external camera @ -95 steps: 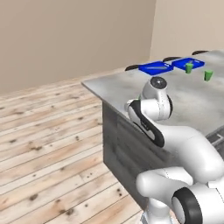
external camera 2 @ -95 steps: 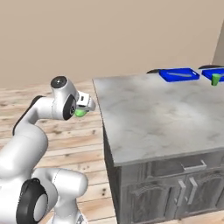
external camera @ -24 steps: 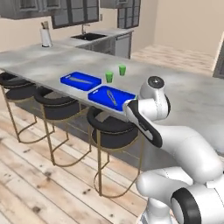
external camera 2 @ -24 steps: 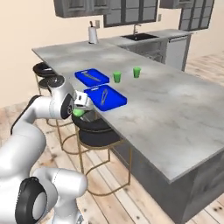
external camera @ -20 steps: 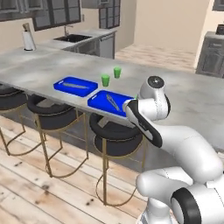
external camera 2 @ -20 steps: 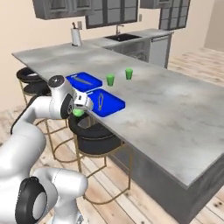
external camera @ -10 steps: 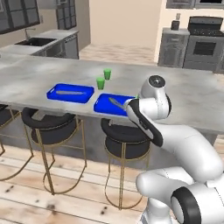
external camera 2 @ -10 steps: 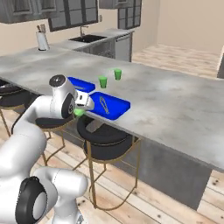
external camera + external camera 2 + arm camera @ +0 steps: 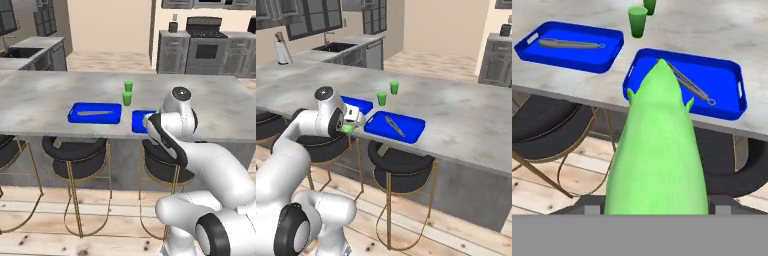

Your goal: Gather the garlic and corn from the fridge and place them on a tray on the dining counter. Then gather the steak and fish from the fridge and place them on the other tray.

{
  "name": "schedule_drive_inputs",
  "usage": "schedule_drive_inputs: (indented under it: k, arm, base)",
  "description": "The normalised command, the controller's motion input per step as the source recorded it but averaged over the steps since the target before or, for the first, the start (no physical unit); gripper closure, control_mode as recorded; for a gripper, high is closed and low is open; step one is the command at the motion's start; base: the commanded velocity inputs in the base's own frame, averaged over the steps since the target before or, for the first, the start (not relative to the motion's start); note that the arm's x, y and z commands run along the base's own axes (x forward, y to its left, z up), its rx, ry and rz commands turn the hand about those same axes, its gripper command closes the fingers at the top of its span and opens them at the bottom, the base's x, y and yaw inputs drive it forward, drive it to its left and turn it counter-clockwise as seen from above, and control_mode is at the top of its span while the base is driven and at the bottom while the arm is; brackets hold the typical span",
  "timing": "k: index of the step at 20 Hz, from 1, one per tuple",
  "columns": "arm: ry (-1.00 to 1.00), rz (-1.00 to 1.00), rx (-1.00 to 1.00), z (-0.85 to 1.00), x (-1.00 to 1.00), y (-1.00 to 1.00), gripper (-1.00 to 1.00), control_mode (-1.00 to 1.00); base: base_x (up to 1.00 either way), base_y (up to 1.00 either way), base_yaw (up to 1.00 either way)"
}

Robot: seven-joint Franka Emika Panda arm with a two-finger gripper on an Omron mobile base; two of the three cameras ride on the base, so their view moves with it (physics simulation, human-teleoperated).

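My gripper [image 9: 657,202] is shut on the corn [image 9: 657,150], a smooth light-green oblong whose tip points at the nearer blue tray [image 9: 722,112]. The corn hangs in front of the dining counter [image 9: 712,30], short of its edge. The other tray [image 9: 567,62] lies to the left of the first. From the right base view the gripper [image 9: 348,128] sits just left of the tray [image 9: 406,136], level with the counter edge. My arm hides part of that tray [image 9: 137,122] in the left base view. The fridge, garlic, steak and fish are out of view.
Each tray holds a long grey utensil [image 9: 687,82]. Two green cups [image 9: 381,98] stand behind the trays. Black round gold-legged stools [image 9: 401,167] stand under the counter edge, below the gripper. A stove [image 9: 207,45] and dark cabinets line the far wall.
The whole picture has shifted as the base drove and turned along the counter; the trays now lie straight ahead. The corn stays in the shut gripper.
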Motion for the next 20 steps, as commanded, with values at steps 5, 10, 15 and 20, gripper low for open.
schedule_drive_inputs:
  k: [5,10,15,20]
  arm:
    - [0.0,0.0,0.0,0.0,0.0,0.0,1.0,1.0]
    - [0.0,0.0,0.0,0.0,0.0,0.0,1.0,1.0]
    - [0.0,0.0,0.0,0.0,0.0,0.0,1.0,1.0]
    - [0.0,0.0,0.0,0.0,0.0,0.0,1.0,1.0]
  base:
    - [0.47,1.0,-0.23]
    - [0.7,0.73,-0.02]
    - [0.56,0.0,0.01]
    - [0.41,0.0,0.03]
